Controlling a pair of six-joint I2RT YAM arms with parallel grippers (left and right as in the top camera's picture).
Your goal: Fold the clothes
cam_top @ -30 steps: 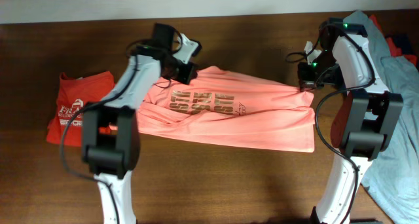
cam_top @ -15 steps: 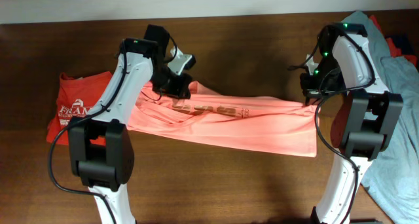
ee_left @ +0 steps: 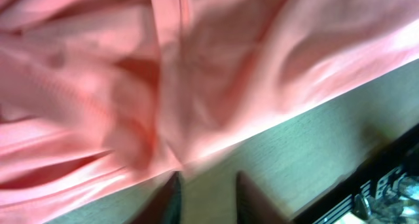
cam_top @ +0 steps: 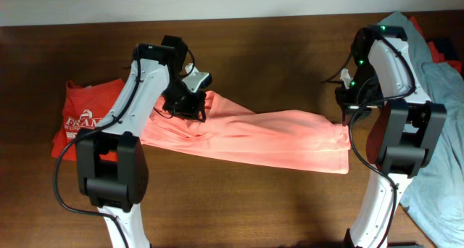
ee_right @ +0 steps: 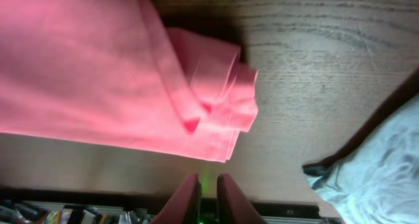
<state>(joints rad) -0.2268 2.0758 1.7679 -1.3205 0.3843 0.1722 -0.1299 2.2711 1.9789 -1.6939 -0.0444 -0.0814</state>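
Note:
The salmon-pink T-shirt (cam_top: 268, 135) lies across the middle of the table as a long folded band, and no lettering shows. My left gripper (cam_top: 191, 103) hangs over its left end. In the left wrist view, that gripper (ee_left: 208, 179) is open, with bare table between its fingers and the pink cloth (ee_left: 131, 73) just past the tips. My right gripper (cam_top: 346, 103) is at the shirt's right end. Seen from the right wrist, it (ee_right: 208, 178) stands slightly open and empty, a little short of the layered corner (ee_right: 222, 112).
A folded red-orange shirt (cam_top: 83, 117) with white print lies at the left. A grey-blue shirt (cam_top: 442, 132) is heaped along the right edge, with its edge (ee_right: 373, 158) near my right gripper. Red cloth (cam_top: 435, 45) shows beneath it. Both arm bases stand at the front.
The shirt was held stretched with its lettering showing. Both grippers drew it toward the front, folding it over, and then let go. The lettering is now hidden.

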